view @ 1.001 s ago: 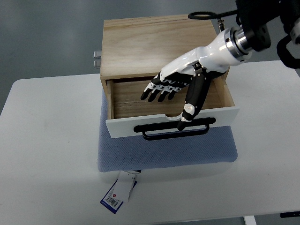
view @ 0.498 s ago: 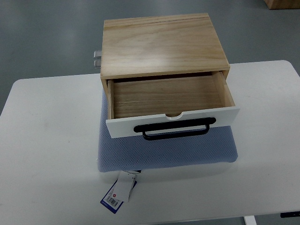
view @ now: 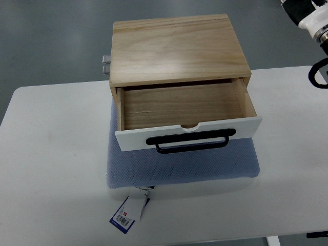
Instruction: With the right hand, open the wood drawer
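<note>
Drawer [view: 184,110] stands pulled well out of the wooden box [view: 177,48], far below and to the left of the right robot hand [view: 312,18], which shows only in part at the upper right corner of the view. Whether its fingers are spread or curled cannot be told; it touches nothing. The left robot hand is not in view.

Judged from this position, the opening appears complete. Risks from here:
- A return reach could strike the protruding front panel [view: 189,134] and push the drawer back in.
- A further pull on the handle [view: 192,143] could draw the drawer fully off its box, since no stop is visible.
- The box rests on a soft pad [view: 179,169]; a sideways knock could shift or tilt it.

Materials and shapes:
- Box: light, plain wood with visible grain, rectangular, flat top.
- Drawer: same wood inside, nothing in it; smooth white front with a small half-round notch at its upper edge.
- Handle: black bar, long and narrow, with rounded corners.
- Pad: blue-grey, dimpled mesh texture, with a paper tag [view: 128,211] hanging from its near edge.
- Surface [view: 51,164]: white, smooth, rounded corners.
</note>
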Controlling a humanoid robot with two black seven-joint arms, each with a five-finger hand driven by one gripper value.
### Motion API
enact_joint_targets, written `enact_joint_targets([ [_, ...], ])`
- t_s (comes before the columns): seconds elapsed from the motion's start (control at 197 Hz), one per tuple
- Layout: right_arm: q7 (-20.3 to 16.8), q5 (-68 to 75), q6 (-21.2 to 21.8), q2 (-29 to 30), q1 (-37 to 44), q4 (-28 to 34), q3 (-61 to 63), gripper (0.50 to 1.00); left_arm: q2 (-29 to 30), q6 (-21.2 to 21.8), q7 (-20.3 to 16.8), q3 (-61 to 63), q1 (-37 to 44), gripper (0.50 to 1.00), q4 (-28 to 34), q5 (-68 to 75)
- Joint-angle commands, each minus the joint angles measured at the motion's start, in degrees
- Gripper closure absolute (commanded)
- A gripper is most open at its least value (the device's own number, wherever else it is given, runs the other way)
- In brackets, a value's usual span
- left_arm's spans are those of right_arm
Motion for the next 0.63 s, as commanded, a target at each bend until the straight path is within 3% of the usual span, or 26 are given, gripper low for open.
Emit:
enact_joint_targets([
  [0.0,0.0,-0.1,0.0,2.9,-2.5,-1.6,3.5,0.556,0.0,0.2,0.0,0.0,0.0,0.5,0.0,0.0],
  [0.32,0.0,-0.1,-0.1,7.1,-6.2,-2.2,3.6,0.556,0.0,0.3,0.0,0.0,0.0,0.5,0.0,0.0],
  [0.625,0.1,-0.1,-0.2,7.3,-7.2,-2.3,4.0,0.556,0.0,0.2,0.0,0.0,0.0,0.5,0.0,-0.1],
])
